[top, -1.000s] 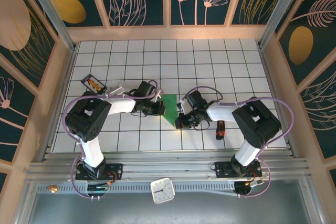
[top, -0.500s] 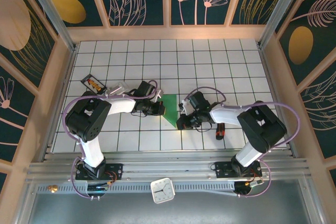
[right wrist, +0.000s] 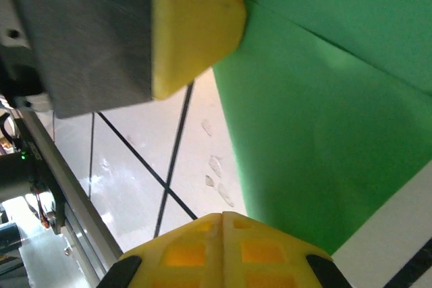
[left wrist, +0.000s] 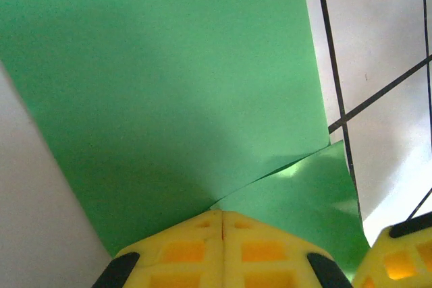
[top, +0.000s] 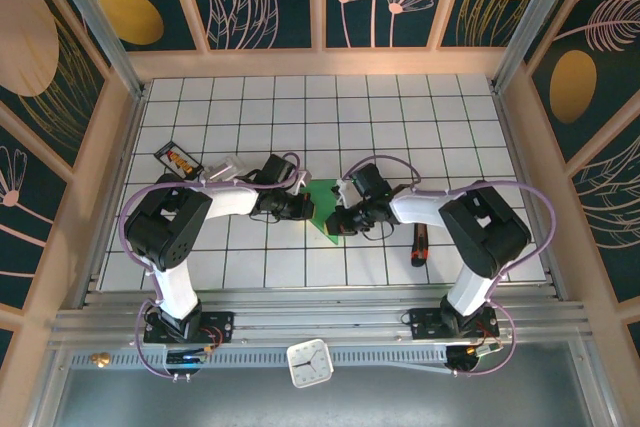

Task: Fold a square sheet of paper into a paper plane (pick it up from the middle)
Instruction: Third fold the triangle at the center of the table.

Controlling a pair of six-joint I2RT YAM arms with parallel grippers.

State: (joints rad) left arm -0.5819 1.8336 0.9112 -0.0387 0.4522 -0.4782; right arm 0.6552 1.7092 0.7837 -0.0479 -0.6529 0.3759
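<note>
Folding in progress, early-to-middle stage. One green sheet point(top: 322, 195) lies flat on the table point(top: 400, 117) at mid-width, between the two arms. It is no longer a square: from above it reads as a broad wedge with its point toward the near edge, and the left wrist view shows one flap edge running across it. At least one fold therefore appears done. The slim dart with its centre crease is not yet formed, so the narrowing folds and wings probably remain. Two grippers work the sheet. The left gripper point(left wrist: 223, 224) is clenched, its fingertips together and resting on the paper, gripping nothing. The right gripper point(right wrist: 223, 224) is likewise clenched and empty, its tip at the sheet's near edge, just beside the left one. Also counted: one red-and-black utility knife point(top: 419, 247) right of the sheet, one card point(top: 178, 159) at far left, and one clock point(top: 309, 362) below the table edge.
</note>
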